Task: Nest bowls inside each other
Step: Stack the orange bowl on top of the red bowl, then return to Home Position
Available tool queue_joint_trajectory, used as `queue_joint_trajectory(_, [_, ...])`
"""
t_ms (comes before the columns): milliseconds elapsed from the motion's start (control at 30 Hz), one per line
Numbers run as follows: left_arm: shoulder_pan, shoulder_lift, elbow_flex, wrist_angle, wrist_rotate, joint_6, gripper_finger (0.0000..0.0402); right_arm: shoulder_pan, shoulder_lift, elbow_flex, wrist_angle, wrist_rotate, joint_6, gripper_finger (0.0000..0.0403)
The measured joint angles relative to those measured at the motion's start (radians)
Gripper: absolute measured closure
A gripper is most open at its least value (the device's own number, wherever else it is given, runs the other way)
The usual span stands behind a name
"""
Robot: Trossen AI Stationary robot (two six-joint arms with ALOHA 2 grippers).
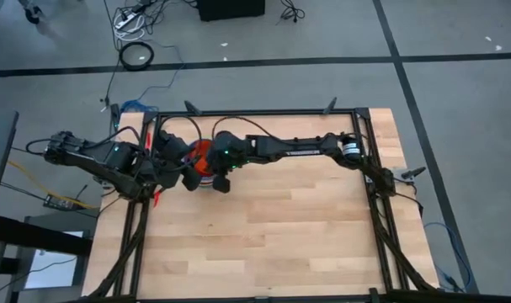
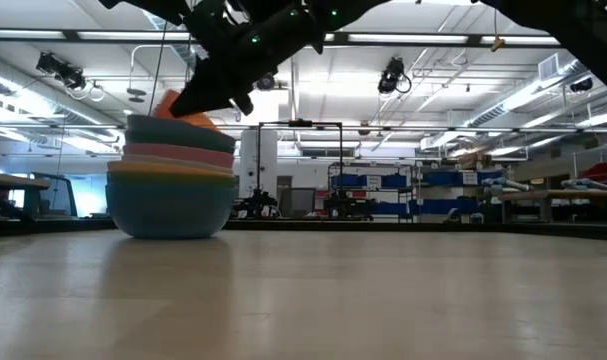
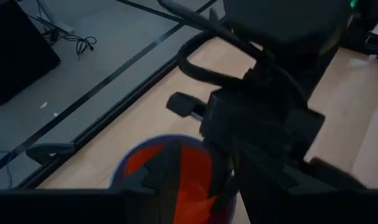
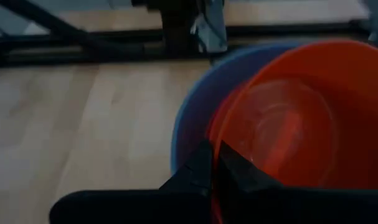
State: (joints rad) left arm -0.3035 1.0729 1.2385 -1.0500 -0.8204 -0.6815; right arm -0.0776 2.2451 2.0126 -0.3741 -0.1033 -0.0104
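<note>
Pinching the rim of the tilted orange bowl (image 4: pixel 301 118), the right gripper (image 4: pixel 213 168) has its fingers together on it above the nested stack of bowls (image 2: pixel 171 190) (near the table's (image 1: pixel 306 236) far left edge). The left gripper (image 1: pixel 178 162), fingers apart, hovers just beside.

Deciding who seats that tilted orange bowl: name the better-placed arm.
Right. Its pincer is shut on the orange bowl's rim, over the stack. The left pincer is open beside the stack, holding nothing.

No legible text, label, brand, number or sign anywhere in view.
</note>
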Motion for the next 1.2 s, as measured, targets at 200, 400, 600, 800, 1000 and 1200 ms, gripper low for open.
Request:
queue_joint_trajectory(200, [0.000, 0.000, 0.000, 0.001, 0.000, 0.000, 0.0249, 0.006, 0.007, 0.006, -0.010, 0.010, -0.018, 0.0393])
queue_joint_trajectory(400, [0.000, 0.000, 0.000, 0.001, -0.001, 0.000, 0.0249, 0.005, 0.008, 0.006, -0.049, 0.011, -0.019, 0.0354])
queue_joint_trajectory(600, [0.000, 0.000, 0.000, 0.003, -0.001, 0.000, 0.0249, 0.008, 0.007, 0.006, -0.100, 0.071, -0.022, 0.0307])
queue_joint_trajectory(800, [0.000, 0.000, 0.000, 0.002, -0.003, 0.000, 0.0249, 0.033, -0.039, 0.005, -0.172, 0.259, -0.082, 0.0293])
queue_joint_trajectory(1000, [0.000, 0.000, 0.000, -0.002, -0.012, 0.000, 0.0249, 0.073, -0.148, 0.005, -0.278, 0.424, -0.147, 0.0297])
queue_joint_trajectory(1200, [0.000, 0.000, 0.000, 0.001, -0.049, 0.001, 0.0249, 0.097, -0.248, 0.005, -0.353, 0.413, -0.123, 0.0296])
